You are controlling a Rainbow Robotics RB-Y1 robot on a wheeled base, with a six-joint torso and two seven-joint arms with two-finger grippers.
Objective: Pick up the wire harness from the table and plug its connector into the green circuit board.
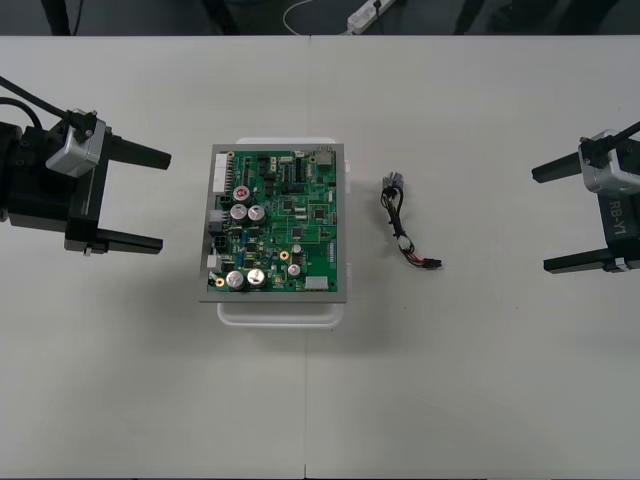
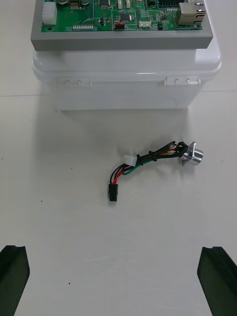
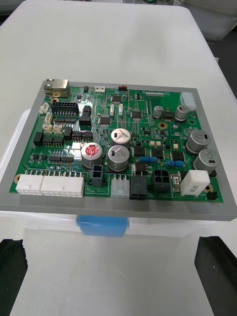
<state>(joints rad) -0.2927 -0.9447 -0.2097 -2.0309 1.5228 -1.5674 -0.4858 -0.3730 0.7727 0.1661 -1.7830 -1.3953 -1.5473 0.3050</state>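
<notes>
Lying loose on the surface point(image 1: 480, 380) between green circuit board point(image 1: 277, 222) and right hand point(image 1: 541, 220): wire harness point(image 1: 408, 225). Both wide open, empty; right hand facing it, likely for pickup, left hand point(image 1: 164, 200) parked opposite.

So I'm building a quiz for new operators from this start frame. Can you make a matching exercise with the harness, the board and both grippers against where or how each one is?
Things:
1. wire harness
2. green circuit board
3. left gripper
4. right gripper

Places or states:
A. open, on the harness's side of the board
B. sits on a white base
C. lies loose on the table, unplugged
D. open, on the side of the board away from the harness

Pairs: 1-C, 2-B, 3-D, 4-A
</notes>
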